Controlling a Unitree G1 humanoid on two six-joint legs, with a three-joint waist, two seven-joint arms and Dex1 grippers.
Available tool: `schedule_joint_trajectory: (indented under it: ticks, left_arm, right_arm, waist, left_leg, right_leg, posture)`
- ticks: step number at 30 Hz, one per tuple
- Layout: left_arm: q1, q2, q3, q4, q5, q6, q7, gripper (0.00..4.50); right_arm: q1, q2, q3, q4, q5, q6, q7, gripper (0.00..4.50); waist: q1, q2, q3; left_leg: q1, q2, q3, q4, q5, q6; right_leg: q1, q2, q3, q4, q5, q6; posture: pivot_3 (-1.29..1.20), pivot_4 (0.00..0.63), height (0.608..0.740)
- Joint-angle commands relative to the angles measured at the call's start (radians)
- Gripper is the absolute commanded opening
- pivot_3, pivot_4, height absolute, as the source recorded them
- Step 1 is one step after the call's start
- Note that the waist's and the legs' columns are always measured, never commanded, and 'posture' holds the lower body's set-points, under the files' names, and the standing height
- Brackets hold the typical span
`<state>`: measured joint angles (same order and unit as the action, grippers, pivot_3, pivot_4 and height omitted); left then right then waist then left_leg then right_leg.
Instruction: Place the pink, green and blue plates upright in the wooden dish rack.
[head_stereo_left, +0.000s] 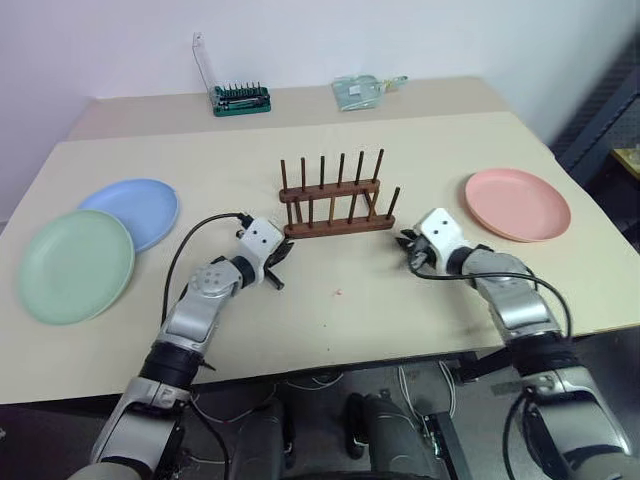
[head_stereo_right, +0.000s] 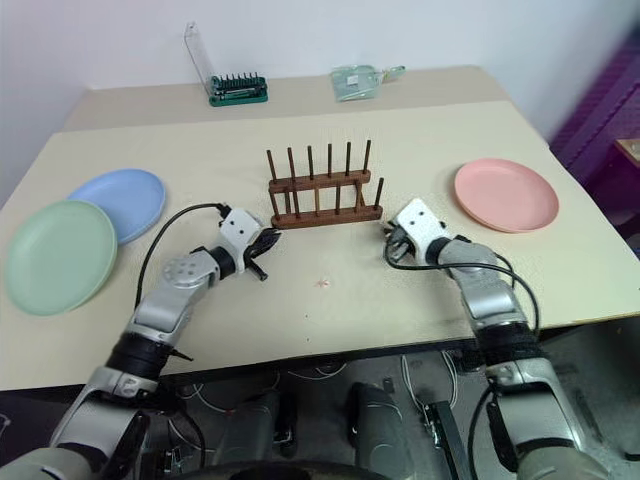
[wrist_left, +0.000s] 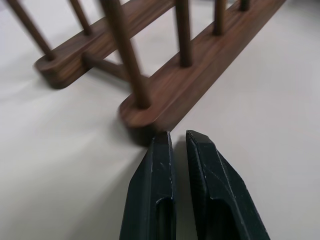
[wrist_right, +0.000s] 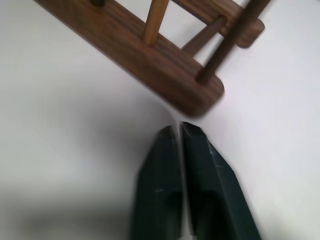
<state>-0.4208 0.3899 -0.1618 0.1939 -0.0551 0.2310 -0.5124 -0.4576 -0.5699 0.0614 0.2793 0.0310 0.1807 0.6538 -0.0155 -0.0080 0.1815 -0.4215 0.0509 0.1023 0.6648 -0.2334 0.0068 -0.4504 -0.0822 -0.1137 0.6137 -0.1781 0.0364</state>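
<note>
Wooden dish rack (head_stereo_left: 335, 200) stands empty at centre frame on the beige table (head_stereo_left: 340, 310), two rails with upright pegs. Left gripper (head_stereo_left: 281, 262) sits at the rack's lower-left end; in the left wrist view its fingers (wrist_left: 152, 195) are nearly together, a thin slit between them, tips just beside the near rail's rounded end, holding nothing. Right gripper (head_stereo_left: 408, 252) sits at the rack's lower-right end; fingers (wrist_right: 157, 190) likewise pressed close (narrow, nothing between), tips just short of the rail end. Green plate (head_stereo_left: 75, 265) lies flat at far left, overlapping the blue plate (head_stereo_left: 135, 208) behind it. Pink plate (head_stereo_left: 517, 204) lies flat at right, well apart from the rack. Green tool holder (head_stereo_left: 240, 98) and a clear bag (head_stereo_left: 360, 91) at the table's far edge.
</note>
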Motion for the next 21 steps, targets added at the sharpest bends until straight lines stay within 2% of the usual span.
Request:
schedule_joint_trajectory:
  ticks: [1,4,9,16,17,18,21]
  left_arm:
    - [0.070,0.088,0.079,-0.023,-0.004,0.039,-0.023,0.40]
    - [0.120,0.146,0.103,-0.096,-0.055,0.031,-0.115,0.40]
    - [0.120,0.205,0.154,-0.113,-0.092,0.009,-0.180,0.40]
    - [0.081,0.197,0.123,-0.281,-0.201,0.091,-0.314,0.40]
    - [0.081,0.195,0.110,-0.311,-0.211,0.108,-0.328,0.40]
    - [0.083,0.193,0.104,-0.331,-0.216,0.121,-0.334,0.40]
    - [0.088,0.182,0.081,-0.381,-0.219,0.150,-0.334,0.40]
  right_arm:
    - [-0.001,-0.115,-0.108,-0.047,-0.004,-0.006,-0.016,2.31]
    - [-0.013,-0.193,-0.128,0.015,-0.033,-0.031,-0.019,3.77]
    - [-0.098,-0.260,-0.096,0.262,-0.115,-0.133,-0.046,3.77]
    - [-0.235,-0.242,-0.027,0.552,-0.189,-0.228,-0.066,3.77]
    - [-0.253,-0.237,-0.024,0.578,-0.192,-0.233,-0.071,3.25]
    - [-0.262,-0.234,-0.023,0.594,-0.193,-0.239,-0.073,2.97]
    - [-0.268,-0.237,-0.009,0.601,-0.207,-0.264,-0.076,1.44]
  waist:
    - [-0.003,0.000,0.000]
    - [-0.005,0.000,0.000]
    - [0.002,0.000,0.001]
    - [0.003,-0.002,0.003]
    - [0.004,-0.002,0.004]
    - [0.004,-0.002,0.003]
    - [0.004,-0.002,0.004]
  left_leg:
    - [0.000,0.000,0.001,0.000,0.000,0.000]
    - [0.000,0.000,0.001,-0.002,0.000,0.000]
    - [-0.003,0.000,0.001,-0.002,-0.001,-0.002]
    - [-0.007,-0.001,0.003,-0.002,0.000,0.000]
    - [-0.007,-0.001,0.003,-0.002,0.000,0.000]
    - [-0.007,-0.001,0.003,-0.002,0.000,0.000]
    - [-0.007,-0.002,0.002,-0.002,0.000,0.000]
  right_leg:
    - [-0.001,0.000,0.001,0.000,0.000,0.000]
    - [-0.003,0.001,0.001,0.000,0.000,-0.001]
    - [-0.006,0.001,0.001,0.000,-0.002,-0.004]
    - [-0.009,0.000,0.001,0.000,-0.002,-0.003]
    - [-0.009,0.000,0.001,0.000,-0.002,-0.003]
    - [-0.009,0.000,0.001,0.000,-0.002,-0.003]
    - [-0.009,0.000,0.001,0.000,-0.002,-0.003]
  posture:
    - [0.00,0.150,0.730]
    - [0.00,0.150,0.730]
    - [0.00,0.150,0.730]
    - [0.00,0.150,0.730]
    - [0.00,0.150,0.730]
    - [0.00,0.150,0.730]
    - [0.00,0.150,0.730]
